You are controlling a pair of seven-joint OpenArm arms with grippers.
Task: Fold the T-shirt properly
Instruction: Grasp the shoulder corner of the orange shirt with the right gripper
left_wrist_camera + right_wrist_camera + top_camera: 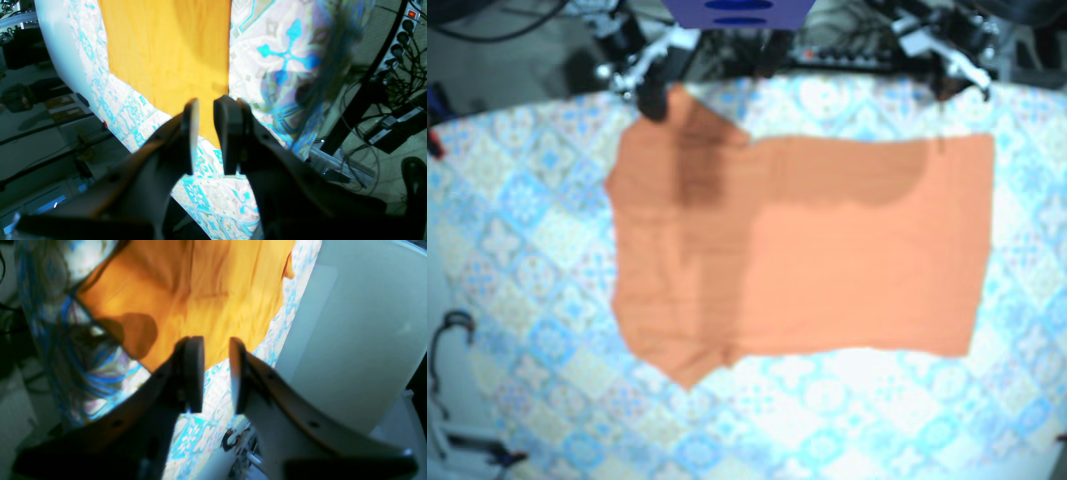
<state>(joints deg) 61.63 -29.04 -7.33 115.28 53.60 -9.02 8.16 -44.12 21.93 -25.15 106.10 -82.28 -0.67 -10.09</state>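
Well, with the patterned tablecloth [527,200] beneath and the orange T-shirt [797,250] flat just ahead of their tips, the left gripper [206,103] and right gripper [215,340], both parted and empty, should probably pinch its nearest edge evenly together.

The left gripper [206,110] points down and forward, its dark jaws near parallel and parted by a narrow gap. The right gripper [215,350] tilts the same way, with its jaws a little wider apart. In the base view, the left arm [947,55] and right arm [642,70] sit near the top edge, well apart.
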